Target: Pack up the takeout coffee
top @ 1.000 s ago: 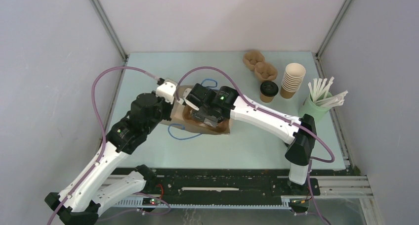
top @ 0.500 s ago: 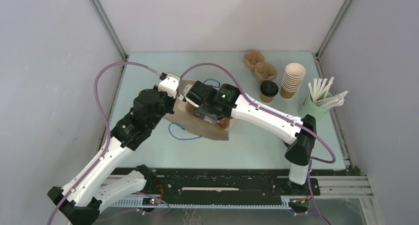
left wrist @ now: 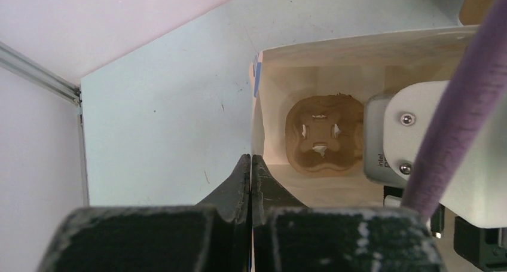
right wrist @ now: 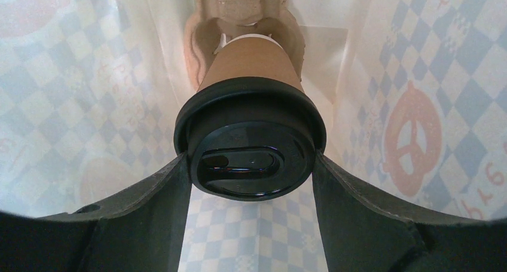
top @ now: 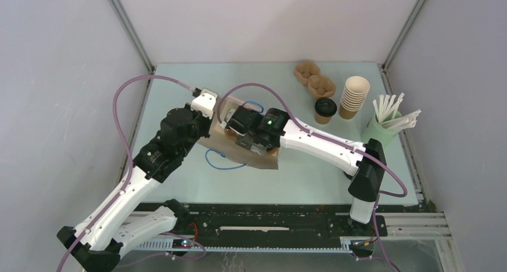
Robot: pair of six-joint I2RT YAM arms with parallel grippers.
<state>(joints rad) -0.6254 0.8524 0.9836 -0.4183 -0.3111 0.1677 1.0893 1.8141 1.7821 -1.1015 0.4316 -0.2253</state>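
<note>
A brown paper bag [top: 254, 158] stands mid-table, patterned inside [right wrist: 84, 104]. My left gripper [left wrist: 251, 166] is shut on its rim [left wrist: 256, 104], holding the mouth open. My right gripper [right wrist: 251, 164] is down inside the bag, its fingers [right wrist: 158, 188] closed against the black lid [right wrist: 251, 141] of one takeout coffee cup [right wrist: 251, 66]. That cup's base sits over a pulp cup carrier [right wrist: 200, 39] at the bag's bottom; the carrier [left wrist: 326, 134] also shows in the left wrist view. A second lidded coffee cup [top: 325, 109] stands on the table to the right.
A tall stack of lidless brown cups [top: 354, 97] stands at the back right, with spare pulp carriers [top: 314, 79] behind it. A green holder of white stirrers [top: 382, 128] is at the far right. A blue handle cord [top: 218, 161] lies by the bag.
My left gripper has drawn the bag's rim up and back, so the bag stands more upright. My right gripper is still in the bag with the cup.
</note>
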